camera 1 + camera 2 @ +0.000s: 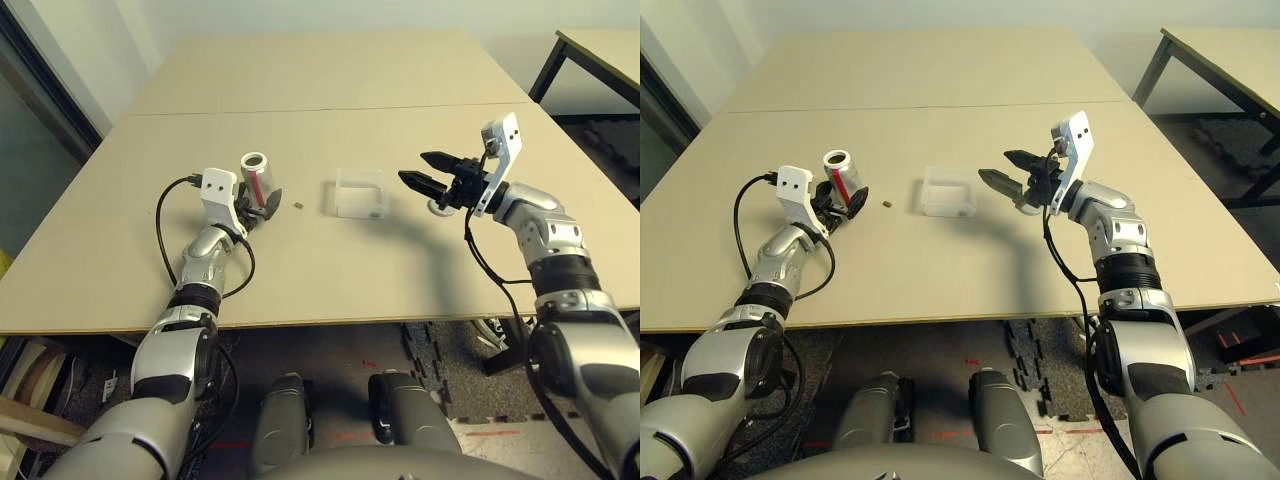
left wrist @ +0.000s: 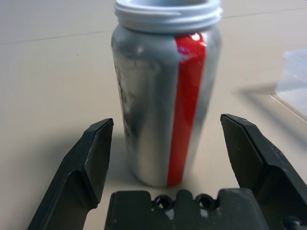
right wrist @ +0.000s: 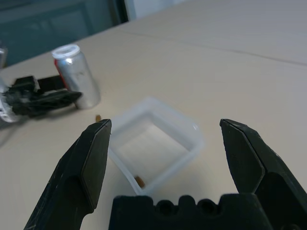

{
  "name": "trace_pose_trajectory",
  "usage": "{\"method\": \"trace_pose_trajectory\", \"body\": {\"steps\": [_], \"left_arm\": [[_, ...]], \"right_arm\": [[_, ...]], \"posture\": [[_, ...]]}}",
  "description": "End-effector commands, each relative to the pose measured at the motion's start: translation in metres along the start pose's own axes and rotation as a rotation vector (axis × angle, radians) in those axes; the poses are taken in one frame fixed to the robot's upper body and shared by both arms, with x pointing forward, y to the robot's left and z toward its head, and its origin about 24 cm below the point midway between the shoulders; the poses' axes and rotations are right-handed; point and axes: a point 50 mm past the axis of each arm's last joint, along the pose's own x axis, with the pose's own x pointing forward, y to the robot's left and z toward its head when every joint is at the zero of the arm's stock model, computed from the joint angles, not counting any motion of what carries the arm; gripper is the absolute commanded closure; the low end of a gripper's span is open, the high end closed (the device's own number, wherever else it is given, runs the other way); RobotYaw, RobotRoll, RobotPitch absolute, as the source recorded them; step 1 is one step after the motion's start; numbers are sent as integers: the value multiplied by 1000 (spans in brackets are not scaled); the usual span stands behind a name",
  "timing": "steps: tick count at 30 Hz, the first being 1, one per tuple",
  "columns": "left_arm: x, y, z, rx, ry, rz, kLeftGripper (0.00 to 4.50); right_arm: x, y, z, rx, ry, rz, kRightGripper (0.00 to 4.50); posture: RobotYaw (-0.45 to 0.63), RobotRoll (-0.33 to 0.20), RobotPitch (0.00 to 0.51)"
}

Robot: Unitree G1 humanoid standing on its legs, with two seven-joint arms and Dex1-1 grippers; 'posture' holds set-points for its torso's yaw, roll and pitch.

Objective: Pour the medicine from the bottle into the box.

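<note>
Two brown pellets are in plain sight: one (image 3: 139, 181) lies in a corner of the clear box (image 3: 151, 148), the other (image 1: 887, 204) on the surface (image 1: 300, 270) between the box and the bottle (image 2: 144, 96). The bottle stands upright on the surface to the left of the box, its mouth uncovered, which makes it ready for tipping; how much medicine is inside cannot be told. The left gripper (image 2: 167, 117) has its jaws apart, one on each side of the bottle with room to spare, so the bottle carries its own weight and nothing clamps it. That placing would suit either a grasp about to be made or a release, and this moment alone does not settle which. The box sits flat with its open top up, near enough to the bottle for a short carry and a tilt. The right gripper (image 3: 165, 120) waits to the right of the box, its jaws wide and empty, perhaps to steady the box if needed. If pouring is next, the left jaws should close evenly and the mouth should come well over the box, since pellets this small could easily land outside its walls.
</note>
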Motion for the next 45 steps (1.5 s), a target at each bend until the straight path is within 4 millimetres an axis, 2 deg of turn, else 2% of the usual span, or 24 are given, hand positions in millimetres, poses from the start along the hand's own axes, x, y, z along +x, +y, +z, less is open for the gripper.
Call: {"method": "trace_pose_trajectory", "body": {"steps": [1, 11, 16, 19, 24, 31, 39, 45], "left_arm": [[-12, 1, -2, 34, 12, -20, 18], [-53, 20, 24, 44, -35, 46, 18], [-79, 48, 32, 49, -35, 172, 18], [-85, 67, 37, 38, -44, 274, 18], [-83, 92, 49, 38, -82, 438, 18], [-74, 111, 42, 40, -38, 580, 18], [-64, 112, 35, 66, -3, 644, 18], [-71, 117, 32, 71, 3, 685, 18]], "right_arm": [[-15, -9, -9, 11, 21, -62, 0], [-52, -33, -25, 16, 46, -282, 0], [-64, -49, -27, 14, 32, -463, 0], [-68, -57, -24, -21, 5, -592, 0], [-74, -69, -16, -60, -82, -825, 0], [-79, -74, -15, -116, -128, -1008, 0], [-77, -71, -23, -94, -131, -1025, 0], [-71, -68, -27, -76, -143, -1006, 0]], "posture": [[-39, 0, 69], [-31, 0, 78], [-20, 0, 85], [-11, 0, 86], [-9, 0, 89], [-37, 0, 83], [-37, 0, 105], [-27, 0, 107]]}}
